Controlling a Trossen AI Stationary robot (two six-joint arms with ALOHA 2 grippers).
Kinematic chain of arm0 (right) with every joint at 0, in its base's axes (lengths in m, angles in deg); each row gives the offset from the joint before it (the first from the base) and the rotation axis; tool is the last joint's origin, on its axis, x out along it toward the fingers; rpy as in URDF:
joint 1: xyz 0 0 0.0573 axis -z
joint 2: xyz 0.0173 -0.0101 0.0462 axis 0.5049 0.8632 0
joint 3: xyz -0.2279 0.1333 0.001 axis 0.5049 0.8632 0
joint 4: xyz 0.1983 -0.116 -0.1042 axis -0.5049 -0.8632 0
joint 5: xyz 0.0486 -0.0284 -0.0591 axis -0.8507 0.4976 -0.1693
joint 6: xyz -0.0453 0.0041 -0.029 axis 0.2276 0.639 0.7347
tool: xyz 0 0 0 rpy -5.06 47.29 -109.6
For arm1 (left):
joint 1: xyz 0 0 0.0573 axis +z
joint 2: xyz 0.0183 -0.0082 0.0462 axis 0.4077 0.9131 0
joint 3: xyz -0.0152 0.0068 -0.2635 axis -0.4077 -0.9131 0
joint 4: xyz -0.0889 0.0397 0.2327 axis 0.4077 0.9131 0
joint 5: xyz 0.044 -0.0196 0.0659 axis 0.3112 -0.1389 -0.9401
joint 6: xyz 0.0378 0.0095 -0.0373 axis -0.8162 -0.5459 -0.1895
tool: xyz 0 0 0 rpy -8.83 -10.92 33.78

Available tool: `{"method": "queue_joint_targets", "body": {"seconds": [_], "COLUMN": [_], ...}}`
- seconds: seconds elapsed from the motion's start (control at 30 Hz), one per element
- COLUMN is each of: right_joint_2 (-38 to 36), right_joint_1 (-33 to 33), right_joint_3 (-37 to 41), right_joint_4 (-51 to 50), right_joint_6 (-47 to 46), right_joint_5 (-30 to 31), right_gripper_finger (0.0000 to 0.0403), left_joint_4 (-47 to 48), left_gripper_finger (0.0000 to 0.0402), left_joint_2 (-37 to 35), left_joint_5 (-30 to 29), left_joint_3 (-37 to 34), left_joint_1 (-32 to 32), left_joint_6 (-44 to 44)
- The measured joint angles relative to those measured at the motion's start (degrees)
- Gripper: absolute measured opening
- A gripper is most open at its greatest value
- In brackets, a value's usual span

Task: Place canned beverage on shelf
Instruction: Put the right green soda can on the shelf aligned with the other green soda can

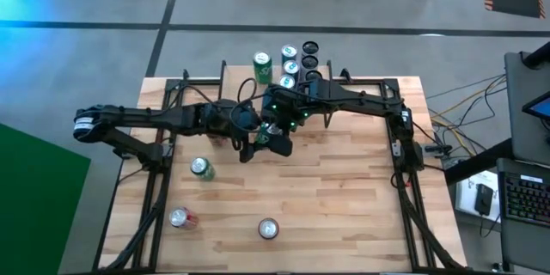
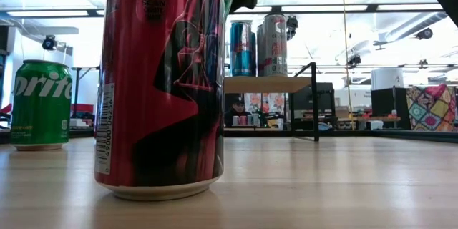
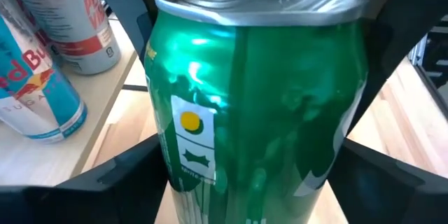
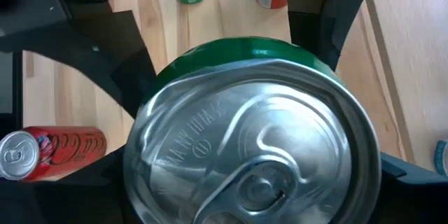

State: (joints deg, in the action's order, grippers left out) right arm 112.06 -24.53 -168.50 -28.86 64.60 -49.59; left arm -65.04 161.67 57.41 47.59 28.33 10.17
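On the light-wood bench [image 1: 344, 189], the left gripper [image 1: 249, 142] has its jaws flanking a green can [image 3: 259, 112]; whether they grip it, I cannot tell. The right gripper [image 1: 277, 137] has its jaws pinching the same can. The shelf [image 2: 268, 84] stands at the far edge, beside grey floor.

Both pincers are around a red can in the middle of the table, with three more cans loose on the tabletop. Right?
Not quite: the can between the pincers is green, not red, as the left wrist view shows. The rest holds, except the count of loose cans. In the high view the left pincer and right pincer meet around it mid-table, and four cans are loose on the tabletop: a green can and three red cans.
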Motion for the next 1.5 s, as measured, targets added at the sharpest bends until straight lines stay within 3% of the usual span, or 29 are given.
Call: {"method": "queue_joint_targets", "body": {"seconds": [0.3,0.5,0.83,0.97,1.1,1.27,1.5], "right_joint_2": [-0.36,-2.48,-9.79,-11.95,-13.19,-13.05,-12.81], "right_joint_1": [-0.74,-1.15,-1.68,-2.35,-3.44,-4.85,-5.76], "right_joint_3": [-0.22,-0.22,0.01,0.07,0.07,0.17,0.73], "right_joint_4": [1.62,1.8,2.24,3.09,3.46,3.76,3.74], "right_joint_6": [0.35,-3.58,-7.21,-9.17,-10.35,-11.08,-11.37], "right_joint_5": [1.37,6.94,10.4,15.81,19.74,20.29,21.24], "right_gripper_finger": [0.0343,0.0335,0.0334,0.0335,0.0336,0.033,0.0327], "left_joint_4": [0.31,-0.96,-13.44,-17.36,-25.87,-26.06,-28.42], "left_gripper_finger": [0.0299,0.0297,0.0296,0.0296,0.0296,0.0296,0.0297], "left_joint_2": [-0.01,-0.93,-4.88,-5.07,-4.6,-3.15,-1.8], "left_joint_5": [0.56,-0.27,-1.79,-4.57,-3.74,-1.63,-0.44], "left_joint_3": [0.0,-0.8,-7.78,-9.57,-11.68,-13.57,-16.3], "left_joint_1": [1.51,3.0,8.81,12.2,17.73,22.28,23.04], "left_joint_6": [-0.23,-0.21,0.84,-2.01,-2.86,-2.07,-4.56]}}
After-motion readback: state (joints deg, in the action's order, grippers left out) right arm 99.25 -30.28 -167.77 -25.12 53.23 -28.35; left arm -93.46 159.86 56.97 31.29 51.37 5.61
